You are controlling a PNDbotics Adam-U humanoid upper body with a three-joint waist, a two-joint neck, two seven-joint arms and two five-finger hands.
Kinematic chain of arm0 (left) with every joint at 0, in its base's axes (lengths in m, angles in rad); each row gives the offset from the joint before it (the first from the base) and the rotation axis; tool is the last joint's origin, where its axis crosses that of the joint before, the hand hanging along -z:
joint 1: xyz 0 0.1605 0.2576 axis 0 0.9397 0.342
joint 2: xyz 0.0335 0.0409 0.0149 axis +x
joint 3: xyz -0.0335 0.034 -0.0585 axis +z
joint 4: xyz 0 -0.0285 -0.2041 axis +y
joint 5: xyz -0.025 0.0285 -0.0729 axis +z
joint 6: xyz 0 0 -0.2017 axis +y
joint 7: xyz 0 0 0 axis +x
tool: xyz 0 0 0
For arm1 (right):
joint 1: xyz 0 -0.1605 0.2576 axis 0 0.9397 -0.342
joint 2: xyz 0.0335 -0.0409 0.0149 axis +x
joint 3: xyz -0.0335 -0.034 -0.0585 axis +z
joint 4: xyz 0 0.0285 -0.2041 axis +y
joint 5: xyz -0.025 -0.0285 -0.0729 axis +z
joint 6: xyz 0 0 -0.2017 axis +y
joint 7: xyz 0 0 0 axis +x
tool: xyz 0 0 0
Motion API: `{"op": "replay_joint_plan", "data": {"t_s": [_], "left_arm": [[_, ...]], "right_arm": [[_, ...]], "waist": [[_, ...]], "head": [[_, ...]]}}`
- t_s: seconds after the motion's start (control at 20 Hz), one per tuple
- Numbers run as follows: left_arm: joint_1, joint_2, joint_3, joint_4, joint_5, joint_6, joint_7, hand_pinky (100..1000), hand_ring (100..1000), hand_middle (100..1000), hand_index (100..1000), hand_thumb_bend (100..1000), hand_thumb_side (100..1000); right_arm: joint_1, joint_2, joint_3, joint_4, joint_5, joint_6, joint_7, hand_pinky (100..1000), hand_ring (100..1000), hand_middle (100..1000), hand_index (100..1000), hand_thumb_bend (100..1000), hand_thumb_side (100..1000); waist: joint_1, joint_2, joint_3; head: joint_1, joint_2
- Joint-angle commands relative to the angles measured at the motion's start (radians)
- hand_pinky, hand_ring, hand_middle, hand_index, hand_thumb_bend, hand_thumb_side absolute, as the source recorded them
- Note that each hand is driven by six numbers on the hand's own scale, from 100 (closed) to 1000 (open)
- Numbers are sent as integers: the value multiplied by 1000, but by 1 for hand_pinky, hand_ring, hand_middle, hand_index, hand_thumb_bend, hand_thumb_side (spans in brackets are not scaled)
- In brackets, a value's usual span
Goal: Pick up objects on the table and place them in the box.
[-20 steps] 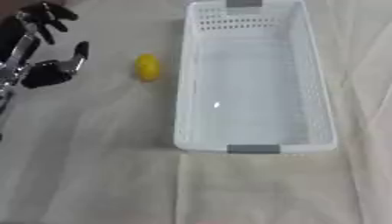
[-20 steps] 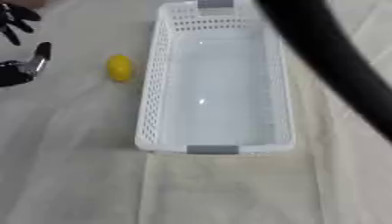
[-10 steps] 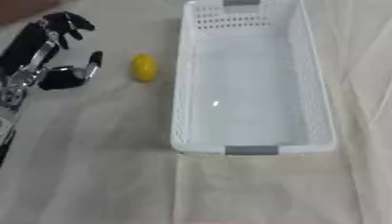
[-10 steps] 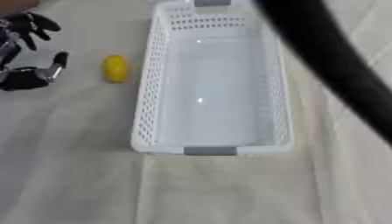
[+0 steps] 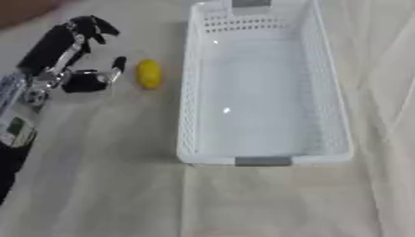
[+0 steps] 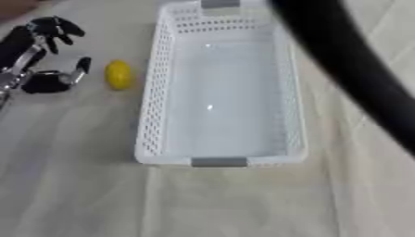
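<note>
No text readable — (none anywhere).

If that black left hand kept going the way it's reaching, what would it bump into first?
Probably the small yellow oval object, lying just right of the left hand; beyond it stands the white plastic basket. Height is hard to judge.

A pale cloth (image 5: 105, 185) covers the table, creased in places. The light is soft and even.

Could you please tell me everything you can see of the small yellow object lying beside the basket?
The yellow object is small, oval and smooth, perhaps a lemon, though I cannot tell. It lies on the pale cloth, long axis pointing away from the robot, just left of the white basket and outside it. The left hand is open beside it, thumb tip close, but no contact shows.
</note>
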Motion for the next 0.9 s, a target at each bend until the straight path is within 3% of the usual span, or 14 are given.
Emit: {"op": "replay_joint_plan", "data": {"t_s": [0.05, 0.9], "left_arm": [[-33, 6, -9, 21, -31, -15, -2, 414, 623, 717, 791, 100, 554], [-59, -78, -21, 70, -54, -27, 0, 396, 611, 706, 781, 100, 607]], "right_arm": [[5, -6, -5, -3, 7, 6, 1, 461, 569, 656, 721, 100, 870], [-5, -6, -5, -7, 12, 17, 2, 461, 570, 657, 720, 100, 876]], "waist": [[0, -12, -3], [7, 2, -14]], "head": [[8, -19], [-13, -9]]}}
